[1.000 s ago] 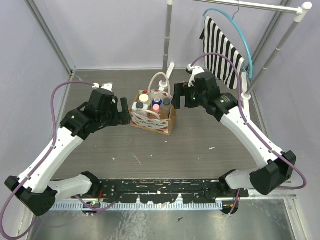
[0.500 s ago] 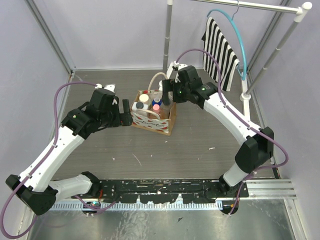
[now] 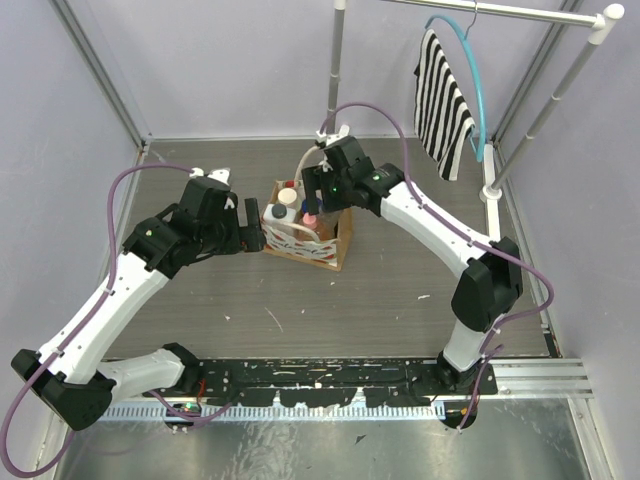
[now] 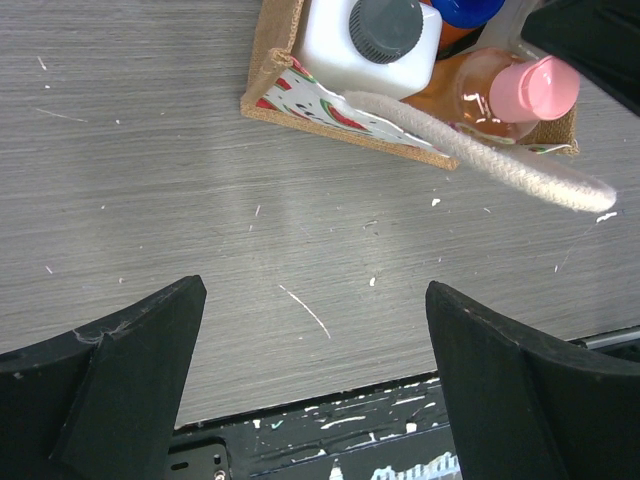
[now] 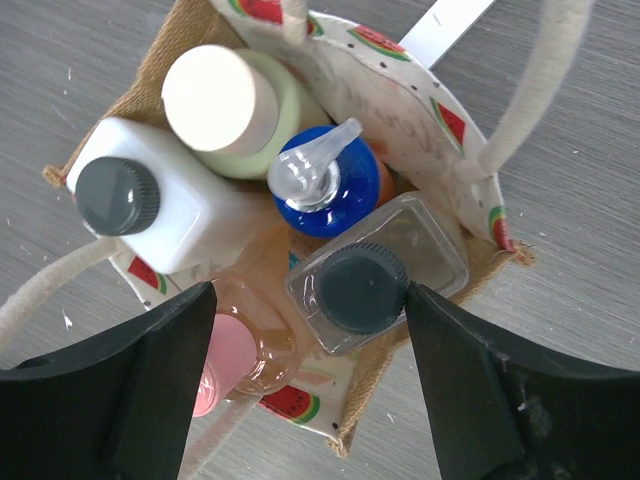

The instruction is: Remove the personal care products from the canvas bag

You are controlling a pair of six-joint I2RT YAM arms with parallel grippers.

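— Whereabouts of the canvas bag (image 3: 310, 245)?
— Upright on the table (image 3: 200, 290), centre, towards the far side. Packed with a white squarish bottle (image 5: 165, 215), an orange pink-capped bottle (image 5: 255, 335), a blue pump bottle (image 5: 330, 185) and a clear dark-capped bottle (image 5: 395, 250).
— Left gripper (image 4: 315, 290)?
— Just left of the bag, spread wide, grasping nothing.
— Right gripper (image 5: 308, 290)?
— Over the bag, fingers parted above the clear dark-capped bottle, not clamped on it.

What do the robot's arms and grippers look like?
The left arm and right arm are built of white links with black joints, and each carries a looping purple cable. The left gripper and right gripper have broad, matte black, wedge-shaped fingers.
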